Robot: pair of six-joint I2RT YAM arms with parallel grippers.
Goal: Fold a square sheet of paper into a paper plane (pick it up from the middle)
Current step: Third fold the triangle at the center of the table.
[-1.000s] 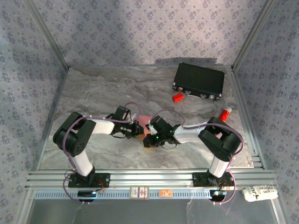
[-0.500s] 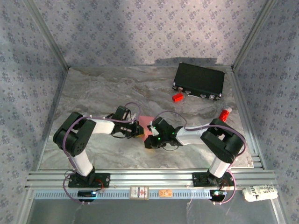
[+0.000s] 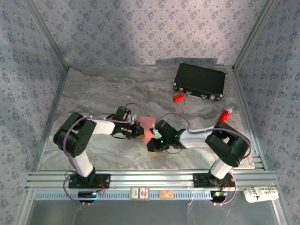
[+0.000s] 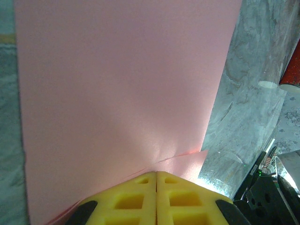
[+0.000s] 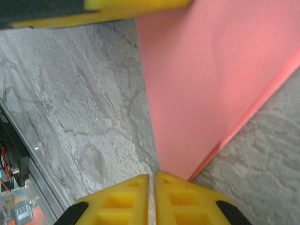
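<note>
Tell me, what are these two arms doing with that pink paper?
They are folding it into a plane. Both arms meet mid-table over the pink sheet. The left gripper is shut on one edge, where a second layer shows, so the sheet looks partly folded. The right gripper is part open at a corner from the other side. No plane shape yet. The black case sits at the far right, apart.

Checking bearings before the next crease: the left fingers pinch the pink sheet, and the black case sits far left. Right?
No: the black case sits far right, as the top external view shows. The left fingers do pinch the pink sheet.
</note>
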